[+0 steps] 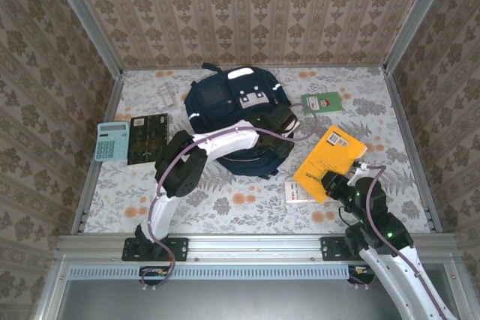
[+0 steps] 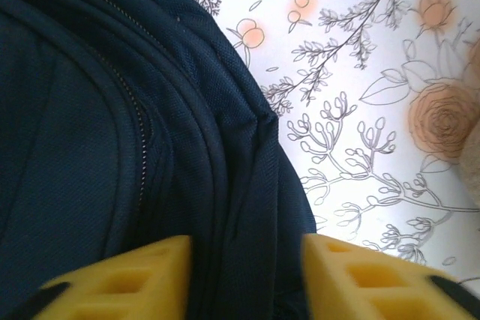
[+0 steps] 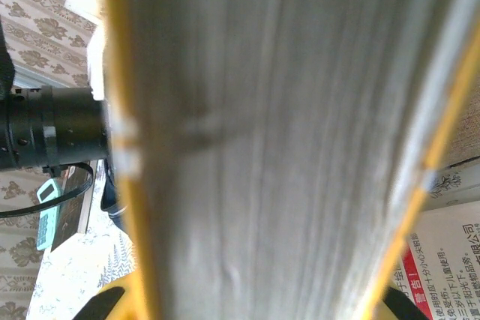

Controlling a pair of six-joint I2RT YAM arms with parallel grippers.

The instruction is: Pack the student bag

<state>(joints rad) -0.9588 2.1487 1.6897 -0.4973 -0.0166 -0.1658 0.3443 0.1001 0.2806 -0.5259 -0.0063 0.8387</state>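
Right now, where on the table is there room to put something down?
The table is bare in the near-left corner, below the calculator and black card. Another free patch is far right, past the green booklet. The middle is crowded: student bag, yellow book and white box.

I'm seeing the student bag (image 1: 217, 103) showing navy blue with a white stripe, the book (image 1: 334, 154) showing yellow-orange, the calculator (image 1: 112, 141) pale teal, and the tablecloth (image 1: 225, 204) showing white with grey foliage and orange blossoms.
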